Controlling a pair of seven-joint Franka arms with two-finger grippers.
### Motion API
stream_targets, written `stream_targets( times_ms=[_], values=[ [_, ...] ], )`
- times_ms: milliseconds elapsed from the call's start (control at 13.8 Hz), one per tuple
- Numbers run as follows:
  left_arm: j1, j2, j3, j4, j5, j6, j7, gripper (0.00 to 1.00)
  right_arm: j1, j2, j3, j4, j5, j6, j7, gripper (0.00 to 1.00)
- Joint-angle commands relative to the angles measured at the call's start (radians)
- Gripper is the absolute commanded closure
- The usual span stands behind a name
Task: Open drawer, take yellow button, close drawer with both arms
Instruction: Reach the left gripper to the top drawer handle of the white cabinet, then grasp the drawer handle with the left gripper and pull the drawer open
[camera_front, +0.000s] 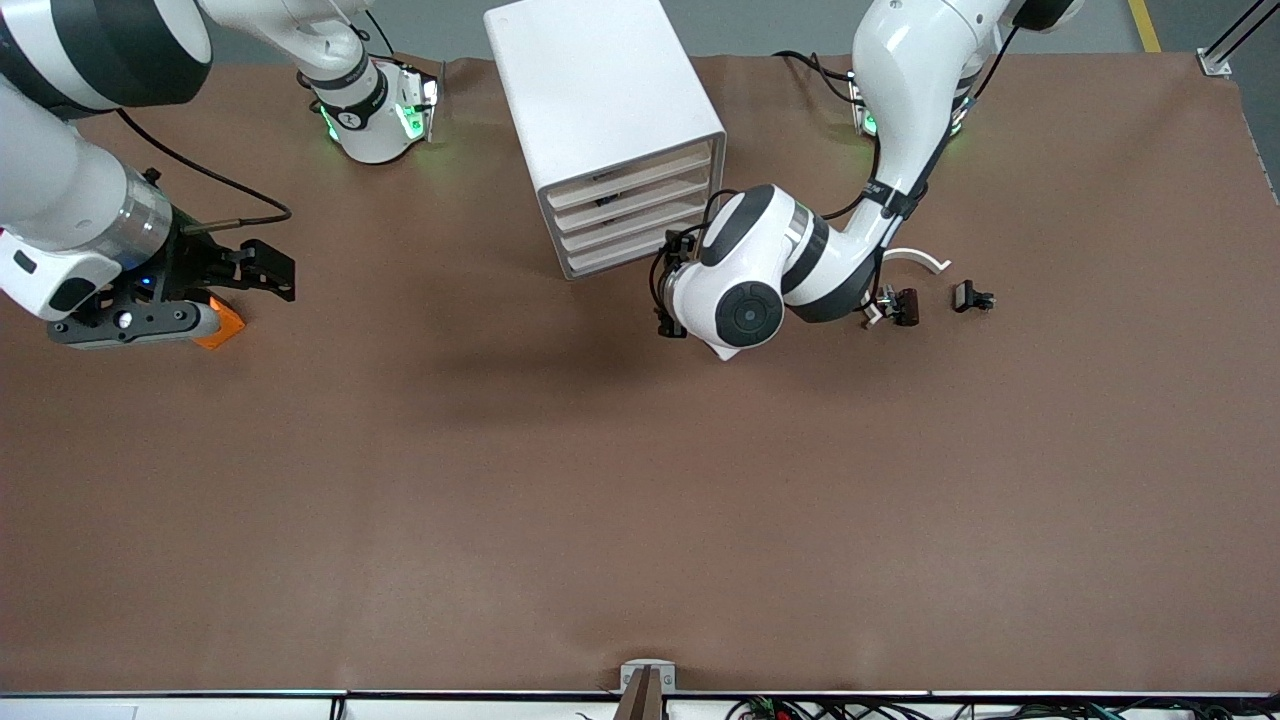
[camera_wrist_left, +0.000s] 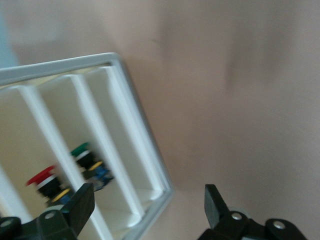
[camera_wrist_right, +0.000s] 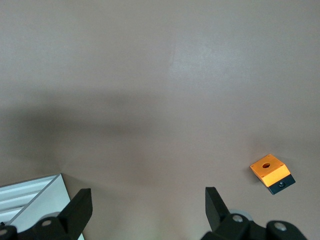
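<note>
Item one, the right gripper (camera_front: 275, 280): fingers spread wide, holding nothing, waiting over bare table beside an orange block (camera_front: 222, 325) at the right arm's end. Item two, the white cabinet (camera_front: 600, 100): I judge its four drawers (camera_front: 630, 215) light, stiff, slick plastic, best hooked at a front's edge. The orange button is not visible, presumably inside one. Item three, the left gripper (camera_wrist_left: 147, 200): wide open, empty, close in front of the lower drawers, with two black clips (camera_front: 905, 305) near its arm.

drawer (camera_front: 632, 252): white, shut (1 of 4 in cabinet (camera_front: 600, 90)) | buttons: red and green visible
</note>
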Motion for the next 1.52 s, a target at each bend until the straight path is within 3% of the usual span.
stream_targets(
  times_ms=[0, 434, 795, 1446],
  values=[
    [0.023, 0.018, 0.004, 0.027, -0.074, -0.114, -0.066, 0.03, 0.002, 0.013, -0.004, 0.019, 0.015, -0.003, 0.002, 0.00],
    [0.049, 0.018, 0.004, 0.032, -0.223, -0.193, -0.087, 0.13, 0.006, 0.021, -0.004, 0.019, 0.015, -0.003, 0.000, 0.00],
    [0.061, 0.037, 0.004, 0.031, -0.320, -0.303, -0.087, 0.14, 0.008, 0.027, -0.004, 0.018, 0.015, -0.008, 0.002, 0.00],
    [0.031, 0.113, -0.009, 0.031, -0.340, -0.305, -0.147, 0.14, 0.006, 0.044, -0.002, 0.010, 0.015, -0.014, 0.003, 0.00]
  ],
)
